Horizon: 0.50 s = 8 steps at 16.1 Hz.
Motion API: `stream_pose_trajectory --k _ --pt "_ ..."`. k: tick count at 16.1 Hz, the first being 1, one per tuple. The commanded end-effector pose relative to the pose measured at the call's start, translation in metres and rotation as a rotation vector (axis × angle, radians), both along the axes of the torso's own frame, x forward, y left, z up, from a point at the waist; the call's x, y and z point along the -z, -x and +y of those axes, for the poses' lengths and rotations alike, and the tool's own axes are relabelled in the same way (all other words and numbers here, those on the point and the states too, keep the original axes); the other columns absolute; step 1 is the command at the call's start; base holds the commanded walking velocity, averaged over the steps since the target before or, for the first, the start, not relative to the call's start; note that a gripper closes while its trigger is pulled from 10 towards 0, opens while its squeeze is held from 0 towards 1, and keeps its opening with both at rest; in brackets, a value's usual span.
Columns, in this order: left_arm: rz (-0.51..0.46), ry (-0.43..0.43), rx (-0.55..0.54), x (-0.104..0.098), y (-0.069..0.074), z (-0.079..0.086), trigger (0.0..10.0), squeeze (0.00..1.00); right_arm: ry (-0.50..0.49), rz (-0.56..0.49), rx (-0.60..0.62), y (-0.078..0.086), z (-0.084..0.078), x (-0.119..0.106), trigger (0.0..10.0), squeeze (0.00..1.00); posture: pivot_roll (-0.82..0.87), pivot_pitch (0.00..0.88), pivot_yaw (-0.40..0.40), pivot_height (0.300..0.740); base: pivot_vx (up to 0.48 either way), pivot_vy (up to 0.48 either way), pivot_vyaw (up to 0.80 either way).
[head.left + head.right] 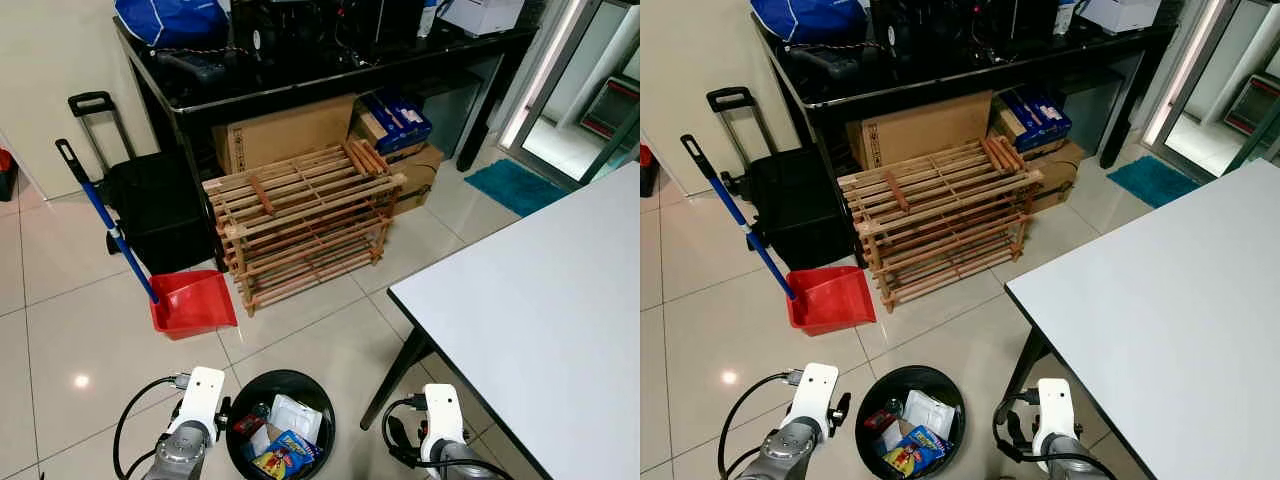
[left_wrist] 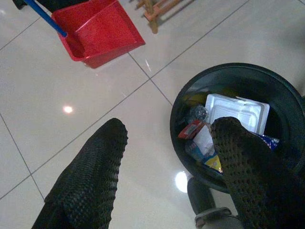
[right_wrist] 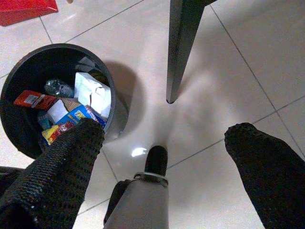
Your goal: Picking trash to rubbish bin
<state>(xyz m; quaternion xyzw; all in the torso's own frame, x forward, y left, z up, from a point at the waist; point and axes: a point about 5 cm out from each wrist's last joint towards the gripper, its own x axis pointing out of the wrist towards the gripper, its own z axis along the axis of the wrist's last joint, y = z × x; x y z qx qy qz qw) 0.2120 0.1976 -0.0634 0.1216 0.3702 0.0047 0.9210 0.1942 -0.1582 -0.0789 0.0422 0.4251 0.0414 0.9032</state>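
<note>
— Below your head camera, what are you logging?
— Rubbish bin (image 1: 281,385), black, round, sitting on tile between both arms; red dustpan (image 1: 192,302) lying beyond, white table (image 1: 540,300) standing to your right.

— Left wrist?
— Left gripper (image 2: 167,167), fingers standing apart, empty, hovering by the rim. Trash (image 2: 236,112) lying inside: white foam box, wrappers. Likely light, crushable; you're best pinching an edge.

— Right wrist?
— Right gripper (image 3: 171,152), fingers spread, holding nothing.

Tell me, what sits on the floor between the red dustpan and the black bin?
Nothing: in the left wrist view, bare white tiles separate the red dustpan from the rubbish bin, which holds trash. The head views agree.
</note>
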Motion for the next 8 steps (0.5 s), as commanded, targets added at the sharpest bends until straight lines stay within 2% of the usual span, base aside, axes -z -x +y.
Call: stream_pose_trajectory --k 1,8 --pt "0.002 -0.005 0.008 0.0001 -0.0008 -0.0027 10.0 0.0 -0.001 -0.003 -0.009 -0.0012 0.0008 -0.0005 10.0 0.0 -0.03 0.029 -0.04 0.74 0.0 0.0 0.0" --pt "-0.004 0.002 0.019 -0.0007 -0.0022 -0.0043 10.0 0.0 -0.01 -0.005 -0.012 -0.0021 0.002 -0.001 10.0 0.0 -0.02 0.028 -0.041 0.74 -0.266 0.0 0.0"
